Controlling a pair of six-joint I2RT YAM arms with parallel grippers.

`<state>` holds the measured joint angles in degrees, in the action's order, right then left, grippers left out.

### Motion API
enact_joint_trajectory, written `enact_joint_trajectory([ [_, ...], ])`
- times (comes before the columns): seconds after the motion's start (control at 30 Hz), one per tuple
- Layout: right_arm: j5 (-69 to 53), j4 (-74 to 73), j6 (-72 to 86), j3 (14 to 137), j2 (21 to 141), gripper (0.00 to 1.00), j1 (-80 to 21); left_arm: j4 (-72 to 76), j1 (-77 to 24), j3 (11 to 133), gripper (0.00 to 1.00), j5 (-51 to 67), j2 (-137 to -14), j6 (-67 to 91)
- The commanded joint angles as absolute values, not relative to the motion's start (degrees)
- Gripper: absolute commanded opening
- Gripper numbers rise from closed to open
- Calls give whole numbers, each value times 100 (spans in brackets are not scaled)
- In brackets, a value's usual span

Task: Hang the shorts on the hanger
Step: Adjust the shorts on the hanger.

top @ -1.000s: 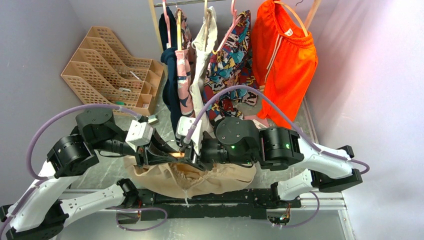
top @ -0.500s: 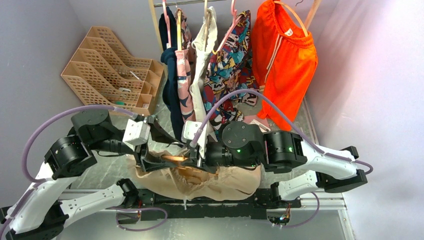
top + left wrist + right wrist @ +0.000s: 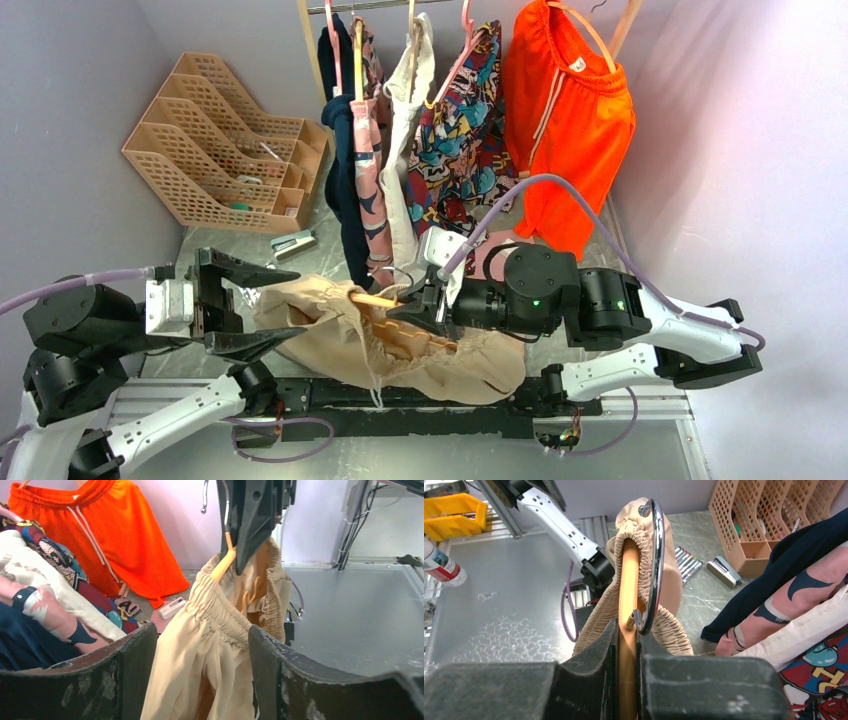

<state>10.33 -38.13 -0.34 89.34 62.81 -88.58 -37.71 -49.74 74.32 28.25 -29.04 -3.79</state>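
The beige shorts [image 3: 335,325] hang by their gathered waistband [image 3: 669,625] over the pale orange-tan hanger [image 3: 375,298], above the table's near edge. My right gripper [image 3: 415,310] is shut on the hanger's bar [image 3: 628,595], just below its metal hook [image 3: 656,555]. The left gripper [image 3: 290,302] stands open at the left end of the shorts. In the left wrist view the fabric [image 3: 220,610] hangs in front of the wide-apart fingers [image 3: 125,670] and is not pinched. The right gripper [image 3: 250,525] holds the hanger [image 3: 223,565] above it.
Behind, a rail carries bright orange shorts [image 3: 565,120], a cream garment [image 3: 405,150], patterned clothes [image 3: 465,120] and a navy piece [image 3: 345,190]. A tan file organiser [image 3: 220,140] sits at the back left, with a stapler [image 3: 293,243] and pens [image 3: 686,562] on the table.
The left gripper opened, let go of the hanger and drew back to the left. The right gripper closed on the hanger and shifted right, so the shorts spread out.
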Motion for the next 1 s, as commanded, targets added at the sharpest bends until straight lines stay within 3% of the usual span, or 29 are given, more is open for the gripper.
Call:
enact_joint_trajectory([
  [0.0, 1062, -3160, 33, 8976, 6238, 0, -8859, -3666, -4971, 7257, 67, 2169, -2954, -266],
  [0.33, 1002, -3015, 60, 8911, 6239, 0, -8858, -3129, -4964, 7066, 41, 1940, -3004, -426],
  [0.57, 1047, -3002, 66, 8867, 6193, 0, -8859, -3132, -4958, 6937, 8, 2116, -3003, -440],
  [0.73, 1174, -2895, 27, 8756, 6087, 0, -8858, -3213, -4963, 6864, 7, 2130, -2908, -378],
  [0.77, 1176, -2891, 26, 8759, 6086, 0, -8853, -3210, -4963, 6864, 10, 2093, -2885, -352],
  [0.9, 1160, -2932, 20, 8789, 6152, 0, -8851, -3074, -4964, 6881, 68, 2093, -2782, -255],
  [0.97, 1164, -2897, 9, 8760, 6157, 0, -8851, -3007, -4960, 6880, 74, 2126, -2745, -246],
])
